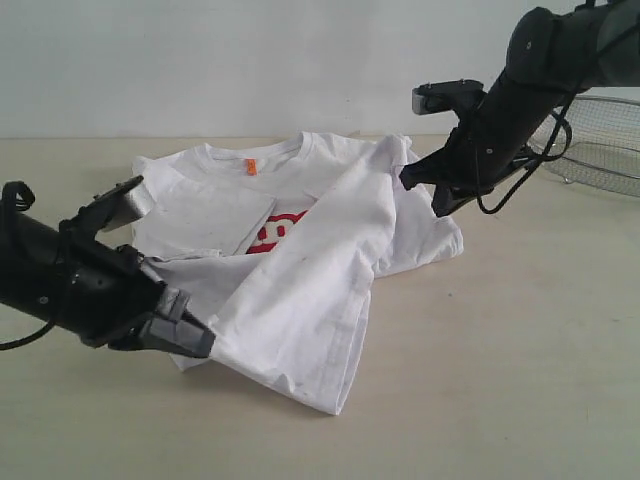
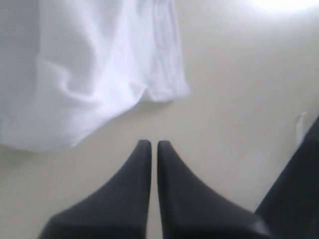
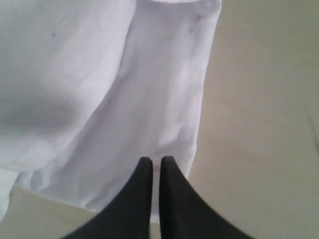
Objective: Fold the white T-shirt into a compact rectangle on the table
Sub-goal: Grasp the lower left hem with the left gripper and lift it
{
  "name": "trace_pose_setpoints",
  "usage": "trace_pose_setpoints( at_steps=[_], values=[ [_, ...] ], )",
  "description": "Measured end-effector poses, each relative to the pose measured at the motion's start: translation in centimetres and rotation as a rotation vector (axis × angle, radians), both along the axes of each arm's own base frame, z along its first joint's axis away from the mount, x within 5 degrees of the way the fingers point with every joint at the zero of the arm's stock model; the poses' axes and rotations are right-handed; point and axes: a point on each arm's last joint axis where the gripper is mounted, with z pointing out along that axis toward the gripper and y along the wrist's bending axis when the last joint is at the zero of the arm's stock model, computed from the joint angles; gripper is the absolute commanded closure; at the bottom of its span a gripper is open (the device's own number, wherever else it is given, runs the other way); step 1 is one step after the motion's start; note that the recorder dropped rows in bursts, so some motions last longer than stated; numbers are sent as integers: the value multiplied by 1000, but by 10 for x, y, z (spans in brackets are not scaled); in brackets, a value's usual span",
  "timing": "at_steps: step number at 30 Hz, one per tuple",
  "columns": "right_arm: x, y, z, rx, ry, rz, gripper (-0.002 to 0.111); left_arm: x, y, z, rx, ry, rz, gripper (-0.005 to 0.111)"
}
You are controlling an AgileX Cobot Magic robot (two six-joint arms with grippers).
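Shirt (image 1: 300,270), half folded and face up, spread on table (image 1: 520,380). One side panel thrown diagonally over chest, covering part of red lettering (image 1: 275,232). Sleeve (image 1: 215,215) on left gripper's side turned in flat over front. Orange tag (image 1: 250,166) showing inside collar at shirt's far edge. Cloth rumpled, edges uneven, a hem corner of the thrown panel pointing toward near side.

Left gripper (image 1: 197,340) hovering by shirt's near left corner, well above the table and clear of the hem. In left wrist view, left gripper (image 2: 150,144) narrow, fingers (image 2: 124,199) nearly together with only a thin slit between and nothing held, over bare table (image 2: 239,99) just beside shirt (image 2: 89,64).

Right gripper (image 1: 412,180) at shirt's far right edge, by the bunched cloth there, hovering just over it. In right wrist view, right gripper (image 3: 153,160) likewise narrow, with a thin slit, no cloth caught, and shirt (image 3: 149,99) lying beneath the tips.

Wire-mesh basket (image 1: 600,150) well apart from shirt, off its far right side, behind right arm.
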Motion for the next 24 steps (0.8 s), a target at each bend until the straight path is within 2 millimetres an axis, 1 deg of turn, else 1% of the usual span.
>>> trace_pose_setpoints(
  at_steps=[3,5,7,9,12,14,17,19,20,21,22,23,24],
  values=[
    [1,0,-7,-5,9,10,109,-5,-5,-3,-99,23,78,102],
    [1,0,-8,-10,8,23,109,-12,-5,-9,-163,40,140,102],
    [1,0,-8,-13,-1,28,109,-24,-5,-19,-225,59,201,102],
    [2,0,-8,-16,-14,32,109,-37,-1,-29,-231,76,223,102],
    [4,0,-7,-19,-38,37,109,-50,4,-40,-203,113,276,102],
    [5,0,-7,-16,-44,35,109,-52,8,-44,-158,119,315,102],
    [6,0,-7,-10,-56,33,109,-49,15,-49,-84,126,409,102],
    [6,1,-6,1,-60,27,109,-48,16,-50,-77,128,418,95],
    [6,1,-6,3,-62,27,109,-48,16,-51,-75,129,416,83],
    [7,1,-6,2,-66,27,109,-49,16,-55,-68,142,411,75],
    [7,1,-6,2,-66,27,109,-49,16,-57,-63,150,410,57],
    [7,1,-6,1,-72,28,109,-49,15,-61,-60,165,404,48],
    [7,1,-6,0,-74,28,109,-49,15,-63,-58,175,403,35]
  ],
)
